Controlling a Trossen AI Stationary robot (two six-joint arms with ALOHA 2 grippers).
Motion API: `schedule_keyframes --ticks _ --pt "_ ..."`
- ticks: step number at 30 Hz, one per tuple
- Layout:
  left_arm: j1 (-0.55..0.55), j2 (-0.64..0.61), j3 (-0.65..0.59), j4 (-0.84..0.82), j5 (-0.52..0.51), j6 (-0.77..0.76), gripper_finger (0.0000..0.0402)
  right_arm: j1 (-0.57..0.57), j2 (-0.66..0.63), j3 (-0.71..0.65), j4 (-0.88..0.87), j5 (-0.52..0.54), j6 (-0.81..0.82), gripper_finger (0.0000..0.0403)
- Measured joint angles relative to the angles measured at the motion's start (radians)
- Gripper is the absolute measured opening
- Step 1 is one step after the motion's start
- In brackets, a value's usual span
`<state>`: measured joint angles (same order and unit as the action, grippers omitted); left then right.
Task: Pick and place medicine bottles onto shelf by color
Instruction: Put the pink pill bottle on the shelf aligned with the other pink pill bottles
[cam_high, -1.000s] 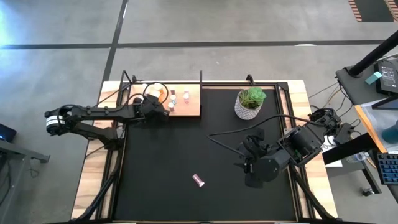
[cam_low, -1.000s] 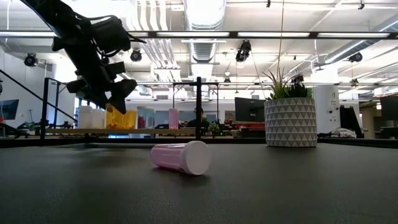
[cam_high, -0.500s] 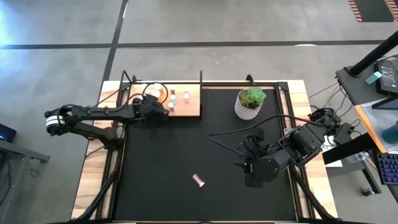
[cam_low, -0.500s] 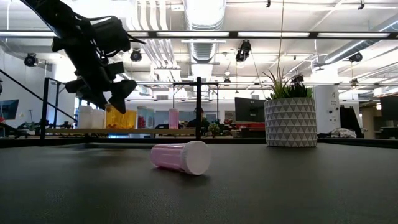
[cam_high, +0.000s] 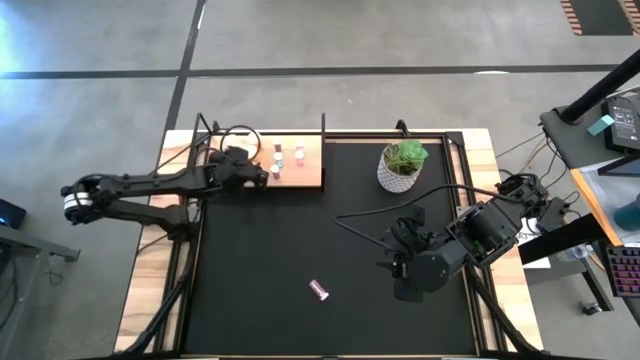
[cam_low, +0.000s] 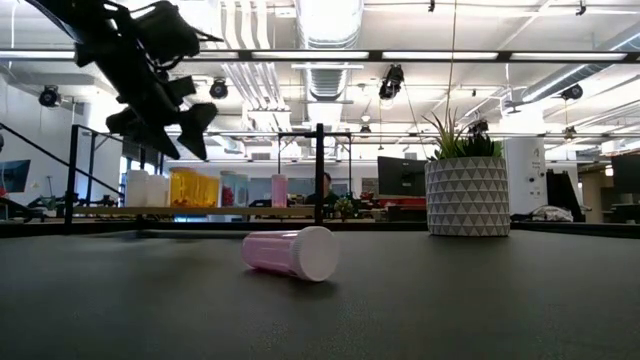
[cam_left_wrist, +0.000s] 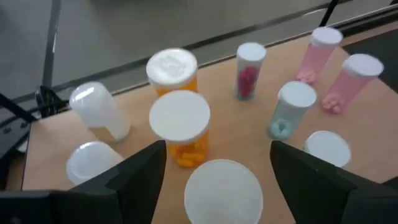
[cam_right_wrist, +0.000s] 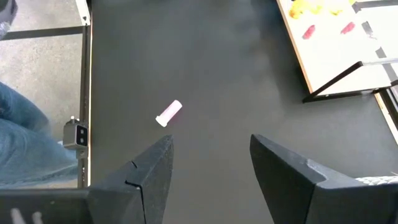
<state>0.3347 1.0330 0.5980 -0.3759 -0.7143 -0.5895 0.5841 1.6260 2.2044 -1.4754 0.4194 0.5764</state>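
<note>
Black table mat (cam_high: 300, 240) as work field. Shelf (cam_high: 300, 178) at 11 o'clock of it, at the far edge, within the left arm's reach. Right arm parked at 4 o'clock, clear of the shelf, probably so as not to cross the left arm's path. Potted plant (cam_high: 402, 165) at 1 o'clock, not part of the job.

Left gripper (cam_high: 247, 167) over the shelf's near-left part, seen in the low view (cam_low: 172, 128) lifted above the bottle caps. Fingers spread wide, holding nothing; a white-capped bottle (cam_left_wrist: 221, 186) directly below the gap, standing free. Looks like a release just above the drop spot.

Right gripper (cam_right_wrist: 211, 155) wide open as well, empty, pointed down at the mat.

Medicine bottles on the shelf upright, sorted in clusters: two orange bottles (cam_left_wrist: 180, 127) side by side, white ones (cam_left_wrist: 99, 112) just beside them toward the shelf's outer end, a red-filled one (cam_left_wrist: 249, 68) behind, two pink bottles (cam_left_wrist: 351, 81) near the mat-side end. Like-with-like spacing, per the colour rule.

One pink bottle (cam_high: 318, 290) left off the shelf, on its side at 6 o'clock of the mat, well apart from both grippers. Likely next pick, bound for the pink cluster.
</note>
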Motion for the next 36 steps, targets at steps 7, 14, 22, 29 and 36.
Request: schedule_keyframes --ticks 7,14,22,29,36 --pt "-0.012 -0.095 0.019 0.0 0.04 0.029 0.027 0.0 0.0 0.0 0.0 0.0 0.0 0.0203" --pt "-0.083 -0.13 0.07 0.099 0.228 0.285 0.027 0.0 0.0 0.0 0.0 0.0 0.0 0.0203" --pt "-0.337 -0.117 0.069 0.303 0.293 0.439 0.027 0.0 0.0 0.0 0.0 0.0 0.0 0.0203" --pt "-0.548 -0.062 0.067 0.327 0.293 0.439 0.027 0.0 0.0 0.0 0.0 0.0 0.0 0.0203" --pt "-0.682 0.006 0.073 0.427 0.291 0.44 0.027 0.0 0.0 0.0 0.0 0.0 0.0 0.0203"
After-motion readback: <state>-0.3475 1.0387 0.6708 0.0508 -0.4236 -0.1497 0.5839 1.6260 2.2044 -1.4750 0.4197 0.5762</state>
